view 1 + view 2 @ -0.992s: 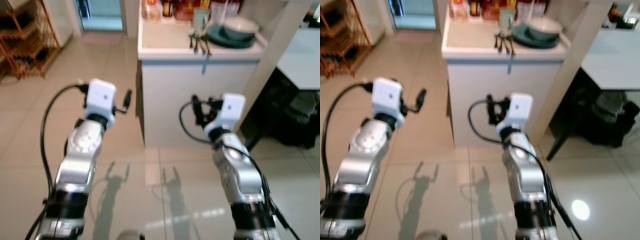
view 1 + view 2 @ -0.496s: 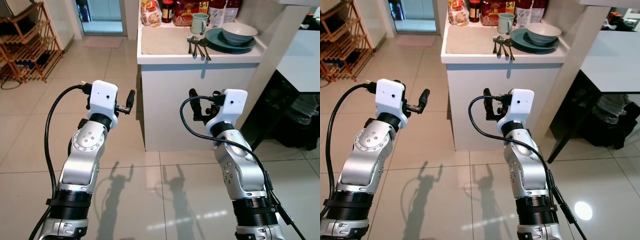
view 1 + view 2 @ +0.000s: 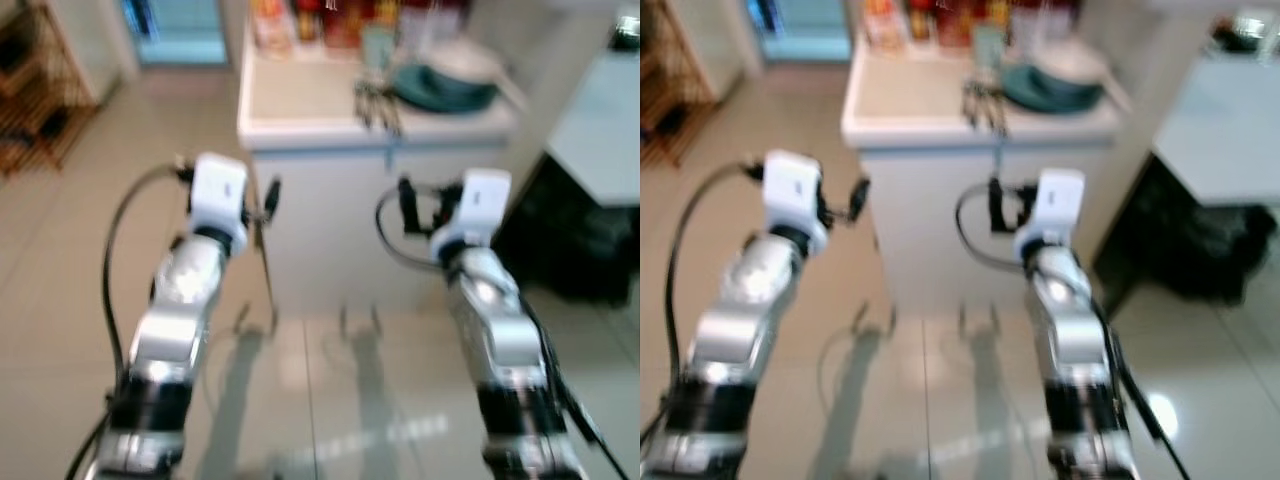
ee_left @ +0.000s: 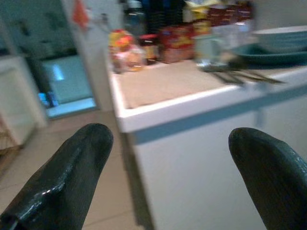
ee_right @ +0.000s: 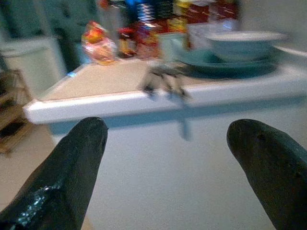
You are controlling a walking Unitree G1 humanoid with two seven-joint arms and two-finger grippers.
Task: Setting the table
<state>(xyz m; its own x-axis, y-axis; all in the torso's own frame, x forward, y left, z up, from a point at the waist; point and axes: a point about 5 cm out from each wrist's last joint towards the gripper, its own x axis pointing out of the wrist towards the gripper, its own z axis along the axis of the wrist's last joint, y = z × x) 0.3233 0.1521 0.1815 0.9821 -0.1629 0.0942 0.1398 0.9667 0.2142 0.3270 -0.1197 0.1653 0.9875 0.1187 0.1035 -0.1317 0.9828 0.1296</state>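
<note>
Head views, both blurred. White surface (image 3: 330,125) stands ahead, carrying the task's things along its far side: a teal plate (image 3: 440,92) with a pale bowl (image 3: 462,62) on it, cutlery (image 3: 375,100) lying at the front edge just beside the plate, a mug (image 3: 378,42) behind the cutlery, and food packets (image 3: 320,18) along the back. Left claw (image 3: 268,195) and right claw (image 3: 405,195) are both raised in front of the surface's white side panel, a little above the level of its top and well short of the dishes. Judgement: arms are held up and forward so the claws are ready for a reach onto the surface.

Left wrist view. Left claw's two black fingers (image 4: 62,177) stand wide apart with nothing between them, pointing at the surface's corner; plate, bowl and cutlery lie beyond.

Right wrist view. Right claw's fingers (image 5: 62,167) are likewise spread and empty, aimed at the surface edge right under the cutlery, which overhangs slightly. Nothing is touched; judgement: pick-up has not started.
</note>
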